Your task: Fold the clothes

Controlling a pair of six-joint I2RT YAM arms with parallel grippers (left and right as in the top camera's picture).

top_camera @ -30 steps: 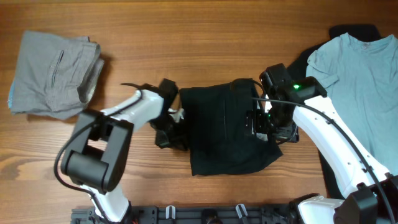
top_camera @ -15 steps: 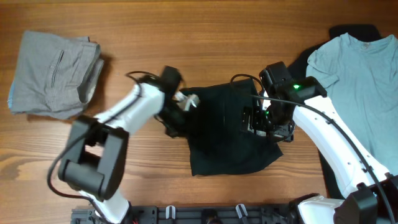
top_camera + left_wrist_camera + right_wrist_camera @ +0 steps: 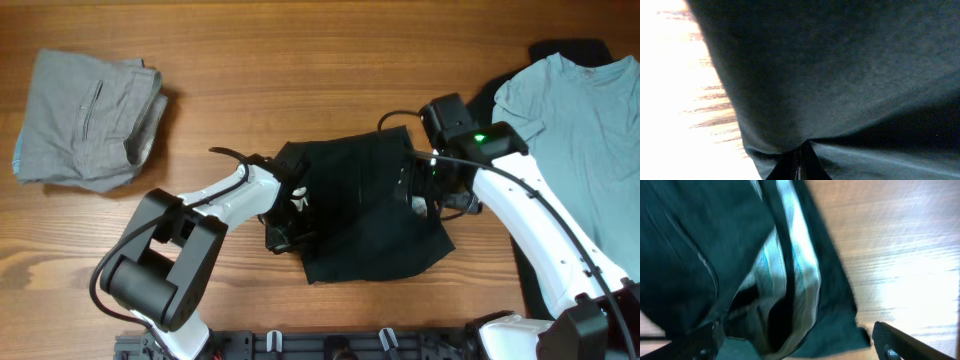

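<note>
A black garment (image 3: 365, 210) lies crumpled in the middle of the wooden table. My left gripper (image 3: 291, 207) is at its left edge. In the left wrist view the jaws (image 3: 799, 167) are shut on a pinch of the dark cloth (image 3: 840, 75), which fills most of the frame. My right gripper (image 3: 425, 190) is over the garment's right edge. In the right wrist view its fingers (image 3: 797, 347) stand wide apart, with the garment's edge and its pale striped lining (image 3: 790, 280) lying between them, not clamped.
Folded grey trousers (image 3: 85, 120) lie at the far left. A teal T-shirt (image 3: 585, 120) lies at the right on top of another black garment (image 3: 572, 50). A black rail (image 3: 340, 346) runs along the front edge.
My left gripper rose with the garment's left edge, then came back down toward the front and further onto the cloth. The right gripper shifted slightly toward the far side.
</note>
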